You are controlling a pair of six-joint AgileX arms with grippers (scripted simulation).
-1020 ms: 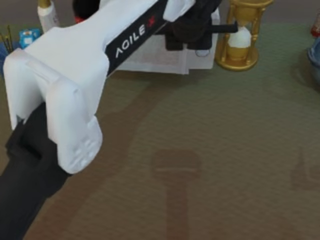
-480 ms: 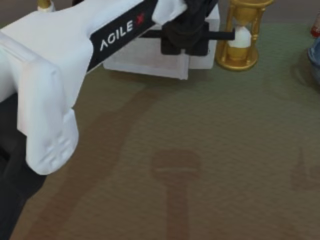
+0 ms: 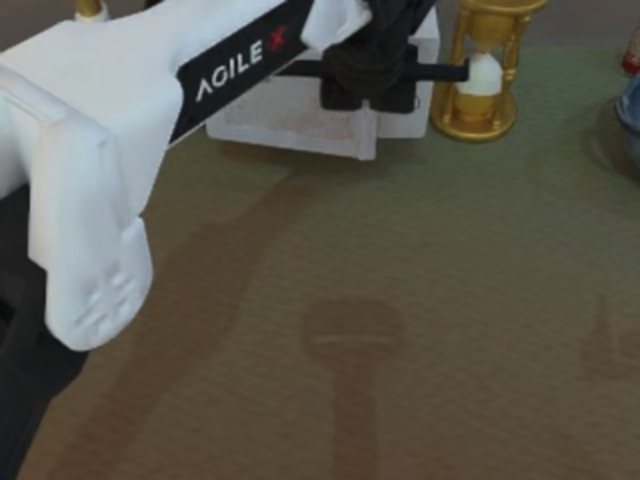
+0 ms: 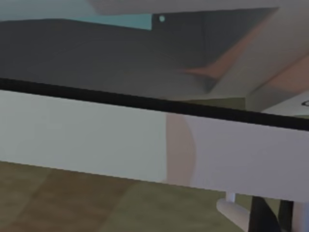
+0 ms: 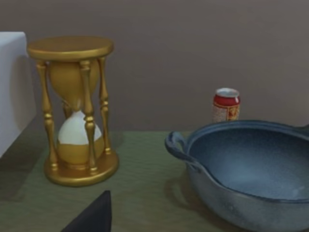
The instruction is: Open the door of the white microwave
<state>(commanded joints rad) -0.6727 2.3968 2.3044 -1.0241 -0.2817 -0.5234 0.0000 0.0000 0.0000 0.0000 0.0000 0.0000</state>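
The white microwave (image 3: 424,40) stands at the back middle of the table, mostly covered by my left arm. Its door (image 3: 290,125) is swung a little out from the body. In the left wrist view the door (image 4: 96,135) fills the width as a white panel with a black top edge, and the shaded cavity shows behind it. My left gripper (image 3: 370,78) is at the door's right end, shut on the pale bar handle (image 4: 236,212), with one dark finger (image 4: 263,217) beside it. My right gripper (image 5: 96,217) is parked off to the right, out of the top view.
A golden hourglass (image 3: 480,75) stands just right of the microwave, close to the left gripper. A blue-grey pot (image 5: 251,169) and a red can (image 5: 226,105) sit further right. A bottle (image 3: 88,8) is at the back left.
My left arm has shifted left and pulled toward the table's front. The door's front edge has come out slightly from the microwave. Little moved in the last half second.
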